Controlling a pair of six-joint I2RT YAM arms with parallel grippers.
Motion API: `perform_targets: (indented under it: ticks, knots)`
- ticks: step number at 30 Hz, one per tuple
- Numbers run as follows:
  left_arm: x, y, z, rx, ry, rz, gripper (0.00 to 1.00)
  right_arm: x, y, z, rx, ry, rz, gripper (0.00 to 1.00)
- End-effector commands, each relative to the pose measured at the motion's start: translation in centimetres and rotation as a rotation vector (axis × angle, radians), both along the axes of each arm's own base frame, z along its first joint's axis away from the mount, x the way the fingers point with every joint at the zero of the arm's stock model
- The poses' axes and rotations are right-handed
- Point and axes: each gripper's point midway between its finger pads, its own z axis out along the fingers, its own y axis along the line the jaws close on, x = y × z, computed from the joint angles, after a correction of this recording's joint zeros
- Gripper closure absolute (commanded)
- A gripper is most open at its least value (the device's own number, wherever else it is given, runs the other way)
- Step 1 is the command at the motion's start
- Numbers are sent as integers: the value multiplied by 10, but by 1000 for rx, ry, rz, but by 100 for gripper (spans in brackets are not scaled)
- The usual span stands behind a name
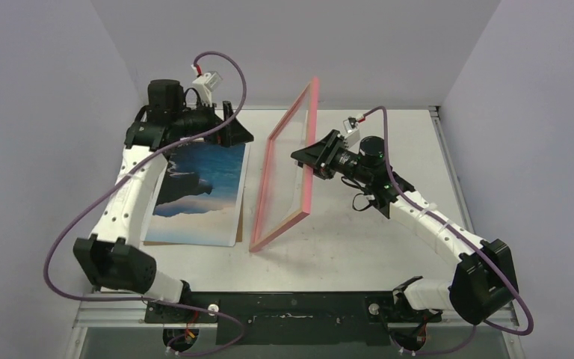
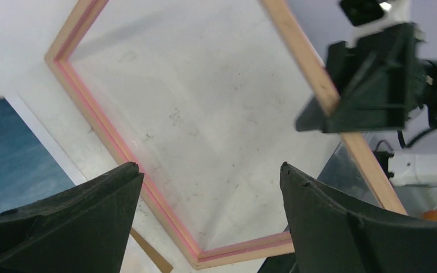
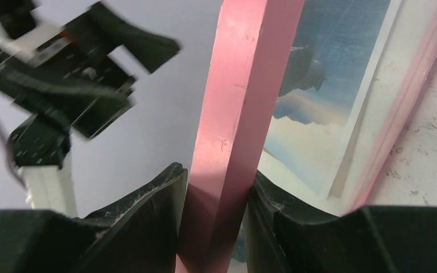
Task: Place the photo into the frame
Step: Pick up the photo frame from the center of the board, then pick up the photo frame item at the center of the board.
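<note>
Pink on its front and pale wood at the back, the thin-railed rectangular picture frame (image 1: 261,191) stands on one long rail on the white tabletop (image 1: 359,239). Its long axis runs from near to far, and its upper rail tips toward the right arm. The right gripper (image 1: 308,161) has its jaws pinched narrowly on that raised long rail, about midway along. The left gripper (image 1: 235,131) hangs over the far end of the blue-sky photo print (image 1: 198,187) with its jaws spread wide and nothing between them. The print lies flat on a plain brown backing board (image 1: 194,243), just left of the frame's lower rail. It also lies lengthwise near to far, with the pale clouds at the near end.
</note>
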Motion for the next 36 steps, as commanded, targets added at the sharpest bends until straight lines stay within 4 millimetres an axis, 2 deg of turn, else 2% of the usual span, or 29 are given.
perform_targets:
  ticks: [1, 4, 8, 12, 15, 19, 25, 31, 32, 36]
  knots:
    - [-83, -25, 56, 106, -267, -254, 6, 5, 1, 46, 36, -147, -33, 64]
    - [-120, -37, 54, 199, -381, -342, 3, 5, 4, 47, 33, -149, -36, 64]
    - [-140, -47, 48, 209, -396, -363, 4, 6, 9, 47, 36, -149, -34, 64]
    - [-164, -73, 48, 287, -488, -407, 4, 7, 11, 45, 28, -142, -34, 64]
    - [-173, -89, 44, 345, -482, -393, 4, 8, 11, 44, 15, -143, -42, 64]
    - [-169, -102, 38, 407, -460, -336, 4, 7, 9, 45, 9, -144, -49, 64]
    - [-161, -109, 35, 487, -489, -264, 4, 6, 8, 45, -5, -147, -55, 64]
    - [-153, -96, 29, 548, -488, -209, 0, 5, 7, 44, -17, -150, -50, 64]
    - [-153, -94, 30, 549, -493, -202, 5, 4, 7, 44, -17, -150, -47, 64]
    - [-151, -85, 40, 541, -514, -175, 9, 3, 8, 42, -18, -149, -37, 64]
